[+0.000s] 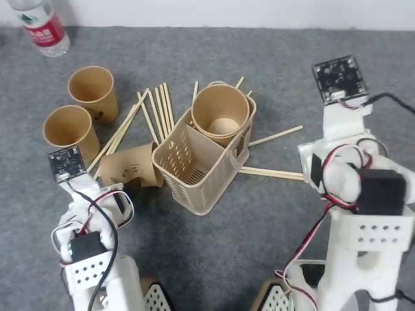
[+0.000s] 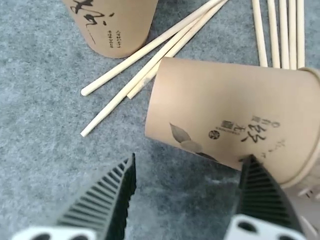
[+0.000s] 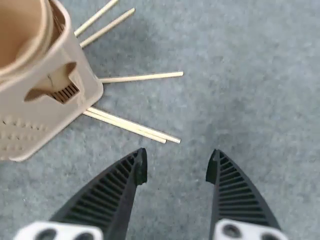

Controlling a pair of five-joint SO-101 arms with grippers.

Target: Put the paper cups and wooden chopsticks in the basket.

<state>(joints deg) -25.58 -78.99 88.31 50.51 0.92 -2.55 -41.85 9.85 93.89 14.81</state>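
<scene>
Rear upright cup: stands on the carpet at far left, well apart from the basket; not yet collected.
Front upright cup: stands just beside it, also waiting.
Left gripper: jaws spread wide with nothing between them, poised over the base end of the tipped cup.
Tipped cup: lies on its side, rim touching the basket's left wall; likely the next pick.
Chopstick fan: loose on the carpet between the cups and the basket.
Basket: nested paper cups sit in the far compartment; no chopsticks appear to be inside.
Right-side chopsticks: a pair and a single lie beside the basket.
Right gripper: partly open, holding nothing, above bare carpet near that pair.
Progress: at least two cups are in the basket; three cups and every chopstick remain outside.
</scene>
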